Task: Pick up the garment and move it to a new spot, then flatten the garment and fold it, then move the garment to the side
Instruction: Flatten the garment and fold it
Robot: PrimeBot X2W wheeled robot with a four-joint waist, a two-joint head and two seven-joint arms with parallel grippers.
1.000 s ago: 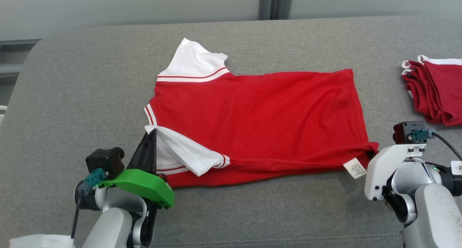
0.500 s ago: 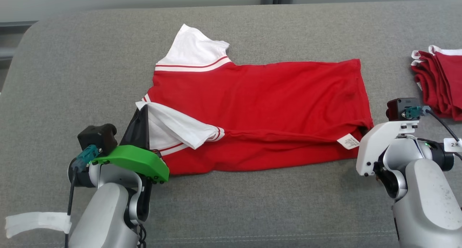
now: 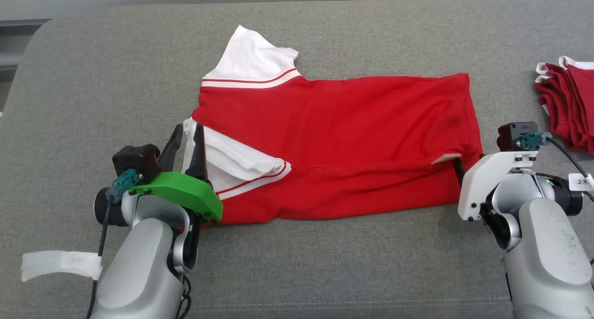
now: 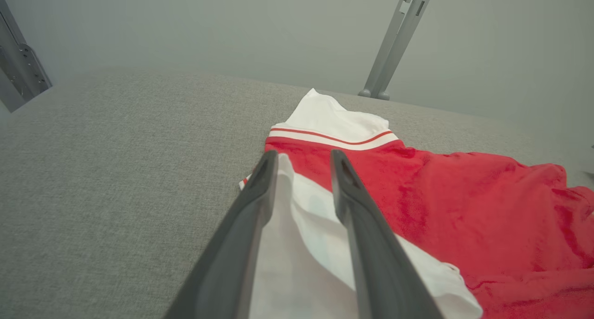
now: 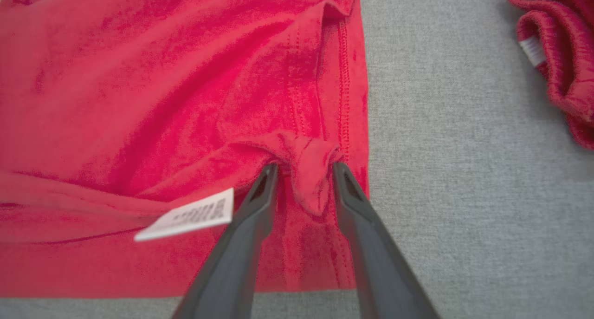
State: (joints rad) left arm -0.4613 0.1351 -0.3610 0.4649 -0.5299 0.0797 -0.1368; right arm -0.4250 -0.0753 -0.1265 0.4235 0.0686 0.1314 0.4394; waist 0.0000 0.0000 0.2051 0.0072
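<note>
Left pincer [image 3: 189, 126]: its two dark fingers are standing parted, released, straddling the near white sleeve of the red knit short-sleeved shirt with white, red-striped sleeves [image 3: 334, 138]. The left wrist view is giving me what the head view is not: white cloth is running loose up the gap between the fingers, and I cannot tell whether either finger is pressing it.

Right pincer [image 5: 304, 166]: also parted. The right wrist view is showing a small bunched peak of red hem standing between the two tips and touching both. In the head view the white wrist housing is covering that spot. I am reading this pincer as released, not clamped.

The white printed care label [image 5: 190, 215] is sticking out just left of the fingers, lifted off the cloth. The head view is showing it edge-on.

The shirt is lying spread across the middle of the grey woven padded surface [image 3: 93, 100], its near long edge folded over and its far sleeve flat. A stack of folded red garments [image 3: 568, 105] is sitting well apart at the right edge.
</note>
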